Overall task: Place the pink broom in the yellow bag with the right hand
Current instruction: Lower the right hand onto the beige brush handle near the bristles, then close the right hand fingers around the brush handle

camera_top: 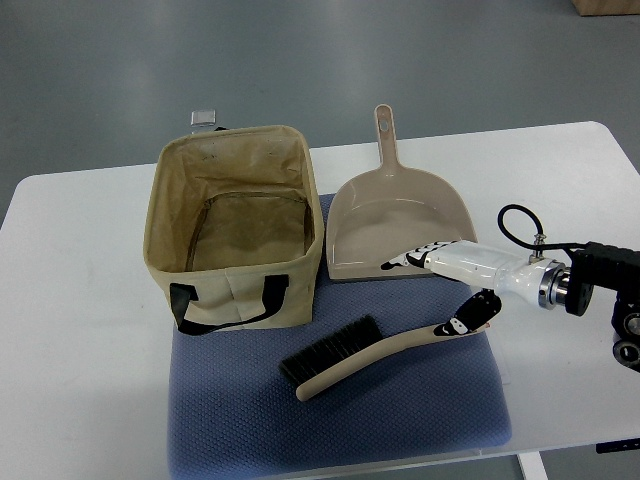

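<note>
One broom, one bag, right hand seemingly touching broom handle

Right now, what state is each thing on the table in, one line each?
Bag: upright, open at the top, nothing seen inside.
Broom: lying flat on the blue mat, bristles toward the bag, not lifted.
Dustpan: lying flat, handle pointing away, nothing in it.
Right hand: at the broom's handle end, one finger over it and the other over the dustpan, grasp not clearly closed.
</note>
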Available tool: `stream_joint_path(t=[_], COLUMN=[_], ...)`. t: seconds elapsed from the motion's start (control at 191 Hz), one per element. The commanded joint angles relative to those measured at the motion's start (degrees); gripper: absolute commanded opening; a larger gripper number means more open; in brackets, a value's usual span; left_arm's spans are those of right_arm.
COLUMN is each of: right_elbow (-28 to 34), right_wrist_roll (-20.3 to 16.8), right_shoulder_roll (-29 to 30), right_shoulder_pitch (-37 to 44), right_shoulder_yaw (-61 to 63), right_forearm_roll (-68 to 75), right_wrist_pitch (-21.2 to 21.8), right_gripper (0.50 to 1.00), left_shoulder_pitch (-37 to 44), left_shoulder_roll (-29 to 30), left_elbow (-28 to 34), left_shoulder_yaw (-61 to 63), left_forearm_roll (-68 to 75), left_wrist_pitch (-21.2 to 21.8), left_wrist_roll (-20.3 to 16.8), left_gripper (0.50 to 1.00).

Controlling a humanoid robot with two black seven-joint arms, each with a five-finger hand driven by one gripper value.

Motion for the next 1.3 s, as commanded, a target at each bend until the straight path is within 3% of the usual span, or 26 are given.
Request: stream_joint_path(t=[0.0, 0.183, 0.381, 1.16, 1.296], right_elbow=[0.1, 0.1, 0.1, -1.2, -1.4], right_wrist_roll=[-0.3, -0.3, -1.7, -4.4, -4.5], right_shoulder_roll=[0.1, 0.6, 2.0, 4.8, 4.9], right_shoulder_pitch=[0.0, -0.1, -0.4, -1.1, -1.1], right_shoulder_yaw=[-1.9, -2.7, -3.8, -5.0, -5.1], right_forearm_roll=[-1.7, -2.4, -2.8, -6.4, -7.1], right_wrist_pitch=[-0.3, -1.3, -1.3, -1.8, -2.0], right_gripper=[0.874, 0.860, 0.799, 0.760, 0.711], left_shoulder_pitch=[0.0, 0.0, 0.0, 0.0, 0.0], left_shoulder_roll=[0.0, 0.0, 0.0, 0.0, 0.0], left_elbow=[0.0, 0.0, 0.0, 0.0, 0.0], left_shoulder_yaw=[0.0, 0.0, 0.0, 0.0, 0.0], left_forearm_roll=[0.0, 0.0, 0.0, 0.0, 0.0], left_wrist_pitch=[0.0, 0.0, 0.0, 0.0, 0.0], left_wrist_roll=[0.0, 0.0, 0.0, 0.0, 0.0], left_gripper=[1.000, 1.000, 1.000, 1.000, 1.000])
